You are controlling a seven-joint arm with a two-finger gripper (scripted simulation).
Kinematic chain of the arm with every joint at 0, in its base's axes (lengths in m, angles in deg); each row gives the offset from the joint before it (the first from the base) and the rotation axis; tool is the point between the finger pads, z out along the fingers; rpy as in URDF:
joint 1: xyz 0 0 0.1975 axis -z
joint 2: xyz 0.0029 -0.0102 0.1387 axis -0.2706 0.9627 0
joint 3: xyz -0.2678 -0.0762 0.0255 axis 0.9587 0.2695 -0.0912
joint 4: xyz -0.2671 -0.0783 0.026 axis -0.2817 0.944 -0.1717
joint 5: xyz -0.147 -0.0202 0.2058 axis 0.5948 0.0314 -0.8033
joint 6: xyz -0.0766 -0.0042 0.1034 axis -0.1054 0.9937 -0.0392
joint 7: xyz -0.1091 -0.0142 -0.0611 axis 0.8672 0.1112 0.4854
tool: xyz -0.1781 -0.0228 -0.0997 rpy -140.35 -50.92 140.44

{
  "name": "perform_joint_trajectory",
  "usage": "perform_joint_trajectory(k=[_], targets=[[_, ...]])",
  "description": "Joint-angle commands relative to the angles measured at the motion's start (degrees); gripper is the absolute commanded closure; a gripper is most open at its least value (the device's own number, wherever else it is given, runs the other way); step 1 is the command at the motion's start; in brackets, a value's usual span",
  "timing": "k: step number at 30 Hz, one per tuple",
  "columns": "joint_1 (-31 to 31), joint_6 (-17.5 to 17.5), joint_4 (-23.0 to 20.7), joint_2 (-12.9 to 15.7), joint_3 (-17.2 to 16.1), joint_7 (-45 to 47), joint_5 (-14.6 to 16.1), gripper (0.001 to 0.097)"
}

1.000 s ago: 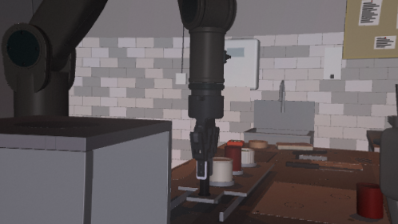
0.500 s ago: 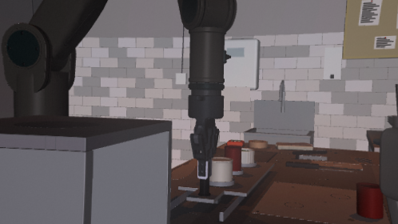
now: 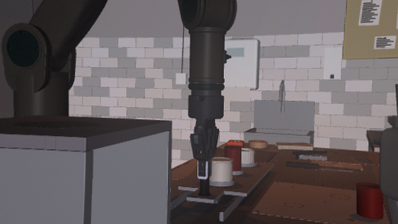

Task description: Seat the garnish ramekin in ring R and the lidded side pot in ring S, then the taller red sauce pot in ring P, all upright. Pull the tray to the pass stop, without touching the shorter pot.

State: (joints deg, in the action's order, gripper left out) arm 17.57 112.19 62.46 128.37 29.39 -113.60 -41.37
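Three pots stand upright in a row on the dark tray [image 3: 239, 180]: a cream pot [image 3: 221, 171] nearest, a tall red sauce pot [image 3: 233, 158] behind it, and a small pale pot [image 3: 247, 157] beyond that. My gripper [image 3: 203, 185] points straight down at the tray's near end, closed on the tray's handle [image 3: 203, 191], a short dark post rising from a grey bar. A shorter red pot [image 3: 368, 201] stands alone on the table at the lower right, well away from the tray and from my gripper.
Behind the table, a brick wall carries a sink [image 3: 282, 120], a white cabinet and a noticeboard. A round wooden dish [image 3: 257, 144], a board and dark tools lie on the far table. A grey cabinet [image 3: 80, 172] fills the left foreground beside the arm's base.
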Motion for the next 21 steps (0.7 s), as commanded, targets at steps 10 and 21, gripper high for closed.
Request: perform_joint_trajectory(k=[10,21], targets=[[0.9,0.1,-0.6,0.1,0.3,0.6,0.4,0.0901],[2.2,0.3,-1.0,0.3,0.2,1.4,0.6,0.0901]])
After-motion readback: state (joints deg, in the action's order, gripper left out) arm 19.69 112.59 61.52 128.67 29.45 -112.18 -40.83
